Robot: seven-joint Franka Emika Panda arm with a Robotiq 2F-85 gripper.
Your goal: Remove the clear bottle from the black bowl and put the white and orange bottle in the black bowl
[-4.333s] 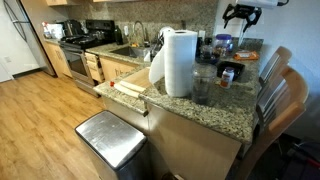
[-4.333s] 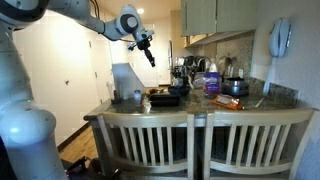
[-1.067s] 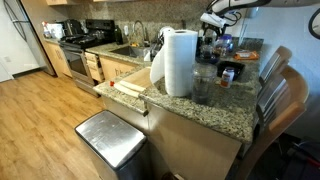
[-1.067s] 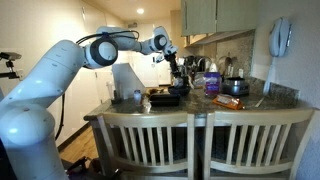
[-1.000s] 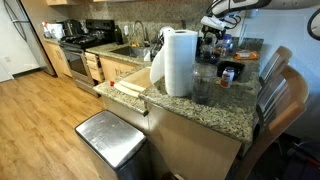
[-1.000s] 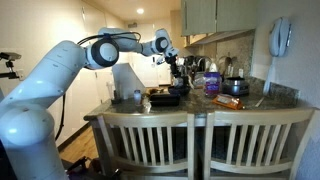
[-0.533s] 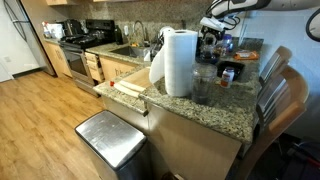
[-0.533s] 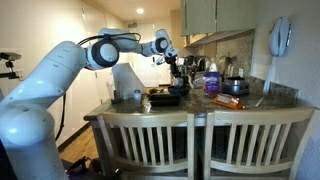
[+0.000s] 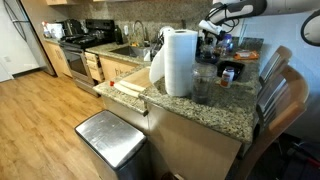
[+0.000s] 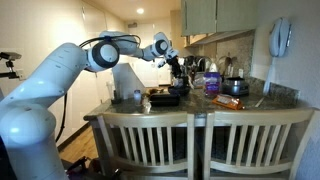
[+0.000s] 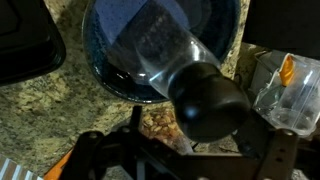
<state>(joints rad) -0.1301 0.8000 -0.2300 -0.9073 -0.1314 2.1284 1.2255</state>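
Observation:
In the wrist view a clear bottle (image 11: 160, 45) with a black cap (image 11: 208, 100) stands in the black bowl (image 11: 105, 70), seen from above. My gripper (image 11: 185, 150) is open. Its dark fingers (image 11: 92, 148) stand either side of the cap without touching it. In both exterior views the gripper (image 9: 213, 28) (image 10: 172, 58) hangs over the back of the counter, behind the paper-towel roll. The white and orange bottle (image 9: 227, 74) stands on the granite nearer the chairs, apart from the gripper.
A tall paper-towel roll (image 9: 179, 62) stands on the granite counter (image 9: 215, 108). A black tray (image 11: 25, 45) lies beside the bowl, and a clear packet with something orange inside (image 11: 285, 85) on its other side. A blue-topped container (image 9: 223, 44) and chairs (image 10: 195, 145) are close by.
The arm has come down from high above the counter to the bottle in the bowl. Over the last second it has only edged a little. The jaws stay open.

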